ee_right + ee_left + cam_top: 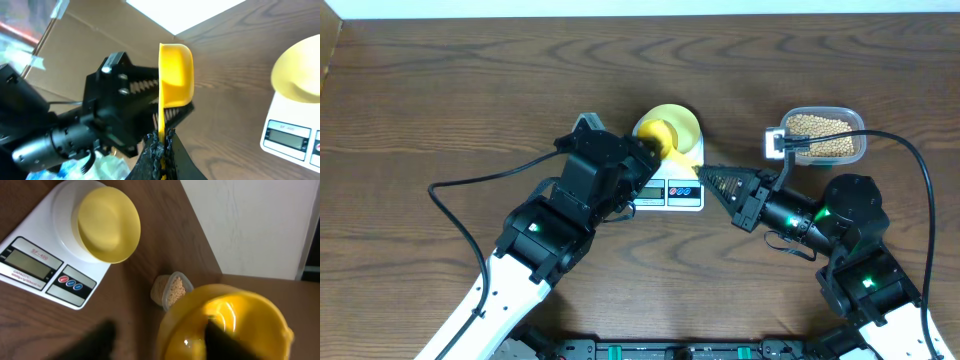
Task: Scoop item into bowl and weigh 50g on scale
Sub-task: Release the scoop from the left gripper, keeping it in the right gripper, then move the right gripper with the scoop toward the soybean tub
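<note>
We see the right claw (pixel 162 146) clenched on the thin handle of the yellow scoop (pixel 175 70). In the right wrist view the scoop stands edge-on, its long axis running straight out from the jaws and its cup at the far end. The left claw (pixel 648 155) sits released around that cup: in the left wrist view one dark finger (pixel 100 340) stands clear of the scoop's side. We cannot tell whether the other finger touches it.

The beans (pixel 823 127) lie in a clear tub (pixel 858 148) at the far right of the table, to the right of the right claw and a little farther away, while the scoop points left. The right arm is plainly the nearer one, so we judge the scoop must swing round to the right to reach them. The bowl (pixel 107 225) sits on the scale (pixel 30 235), just beyond the claws, and looks empty.

The overhead view hides part of the scoop's handle under the right claw and part of the scale under the left arm. The display (pixel 27 264) is too small for us to read, and how deep the beans lie is unclear.
</note>
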### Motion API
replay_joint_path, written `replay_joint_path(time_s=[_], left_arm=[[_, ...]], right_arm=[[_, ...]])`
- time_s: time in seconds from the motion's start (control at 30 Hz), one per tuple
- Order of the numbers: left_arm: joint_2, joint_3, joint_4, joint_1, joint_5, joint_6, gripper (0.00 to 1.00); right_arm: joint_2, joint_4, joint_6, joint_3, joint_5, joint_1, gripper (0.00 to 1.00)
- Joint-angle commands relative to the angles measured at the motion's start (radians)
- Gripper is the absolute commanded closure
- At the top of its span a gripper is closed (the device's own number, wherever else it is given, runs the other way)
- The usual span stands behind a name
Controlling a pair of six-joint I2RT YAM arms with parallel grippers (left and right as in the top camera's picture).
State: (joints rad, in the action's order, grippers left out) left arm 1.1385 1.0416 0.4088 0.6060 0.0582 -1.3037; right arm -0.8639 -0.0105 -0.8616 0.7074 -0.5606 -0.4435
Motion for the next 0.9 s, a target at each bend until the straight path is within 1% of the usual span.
replay_joint_path(time_s=[0.0,0.03,0.1,0.2,0.27,0.37,0.5,0.57,0.67,0.87], left_arm=[[-0.011,-0.001,0.002,0.002,0.005,0.033,0.27],[-0.011,-0.001,0.002,0.002,0.005,0.056,0.25],[-0.011,-0.001,0.003,0.002,0.005,0.116,0.18],[-0.011,-0.001,0.003,0.002,0.005,0.232,0.14],[-0.011,-0.001,0.003,0.002,0.005,0.325,0.09],[-0.011,-0.001,0.019,0.002,-0.011,0.484,0.09],[-0.002,-0.001,0.128,0.002,-0.093,0.654,0.09],[0.018,-0.001,0.175,0.002,-0.114,0.683,0.08],[0.074,-0.001,0.214,0.002,-0.123,0.682,0.08],[0.249,-0.001,0.218,0.002,-0.131,0.683,0.07]], right_arm=[[0.000,-0.001,0.021,0.020,0.085,0.004,0.99],[0.000,-0.002,0.031,0.020,0.104,0.005,0.98],[0.000,-0.005,0.051,0.020,0.156,0.006,0.98],[0.000,-0.022,0.065,0.032,0.228,0.029,0.99],[0.000,-0.066,0.093,0.061,0.251,0.057,0.98],[0.000,-0.215,0.151,0.150,0.280,0.119,0.99],[0.000,-0.441,0.227,0.293,0.312,0.219,0.98],[0.000,-0.537,0.256,0.353,0.312,0.270,0.99],[0.000,-0.638,0.285,0.401,0.312,0.325,0.98],[-0.005,-0.754,0.293,0.410,0.307,0.360,0.99]])
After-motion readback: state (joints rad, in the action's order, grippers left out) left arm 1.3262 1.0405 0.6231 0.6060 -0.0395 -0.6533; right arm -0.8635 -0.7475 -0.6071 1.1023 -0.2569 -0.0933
